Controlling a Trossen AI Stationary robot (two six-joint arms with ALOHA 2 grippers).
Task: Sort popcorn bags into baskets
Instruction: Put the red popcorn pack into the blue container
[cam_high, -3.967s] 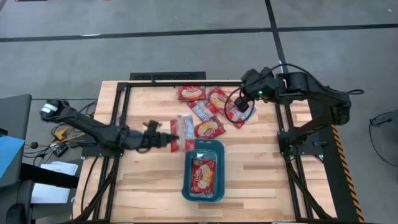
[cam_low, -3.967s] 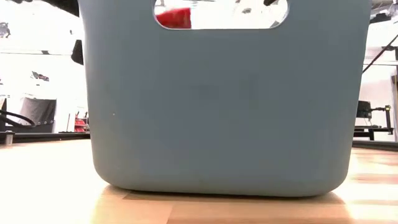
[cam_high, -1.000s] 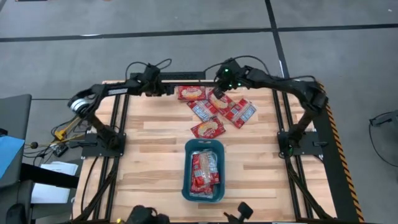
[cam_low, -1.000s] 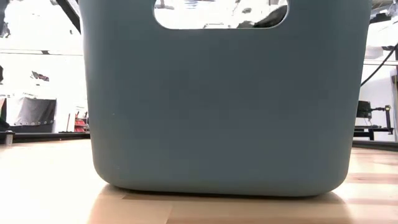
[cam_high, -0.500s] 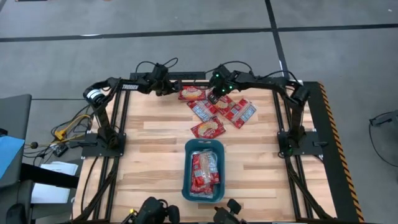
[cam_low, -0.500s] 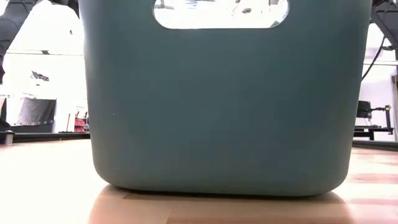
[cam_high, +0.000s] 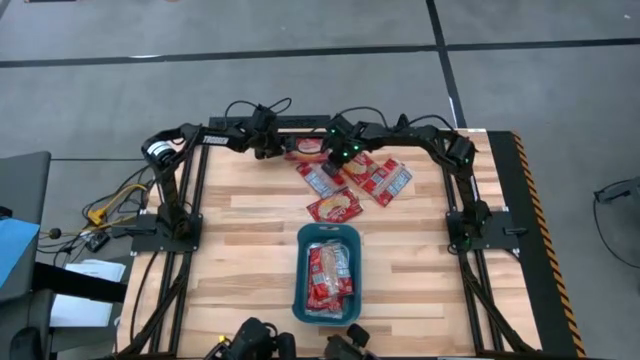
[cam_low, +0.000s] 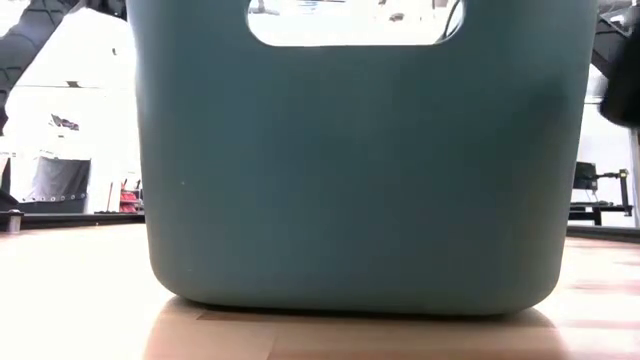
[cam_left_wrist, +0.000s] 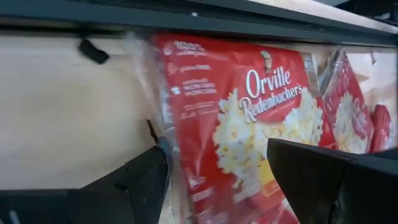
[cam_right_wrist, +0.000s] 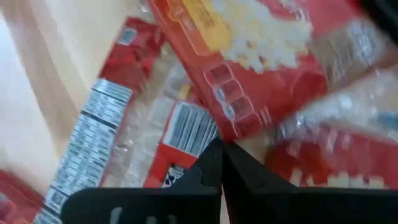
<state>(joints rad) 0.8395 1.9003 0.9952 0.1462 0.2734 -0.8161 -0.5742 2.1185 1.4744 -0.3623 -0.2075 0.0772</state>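
Note:
Several red popcorn bags lie flat on the far half of the table, among them one by the far rail (cam_high: 308, 148) (cam_left_wrist: 249, 118), one showing its barcode side (cam_high: 322, 178) (cam_right_wrist: 130, 143) and one nearer (cam_high: 337, 205). The teal basket (cam_high: 302, 300) (cam_low: 350, 180) stands near the front with bags (cam_high: 328, 275) in it. My left gripper (cam_high: 275, 148) (cam_left_wrist: 217, 155) is open at the far rail, its fingers either side of the far bag's left end. My right gripper (cam_high: 343, 157) (cam_right_wrist: 221, 152) is shut, low over the cluster of bags. My left gripper slants down from the table's left, its fingers (cam_left_wrist: 146, 180) astride the far bag's left end (cam_left_wrist: 180, 155), which lies on the table; whether they touch it I cannot tell. My right gripper points down with shut tips over the barcode-side bag's edge (cam_right_wrist: 186, 134); whether it touches I cannot tell.
The black frame rail (cam_high: 270, 122) (cam_left_wrist: 186, 18) runs along the far edge, right behind the far bag. Frame posts stand at the left (cam_high: 175, 215) and right (cam_high: 470, 225). Bare wood lies on both sides of the basket.
My left gripper has gone out to the far rail, up to the far bag's left end. My right gripper has shifted a little toward the left and near over the cluster, and its arm has folded inward. Another bag has gone into the basket.

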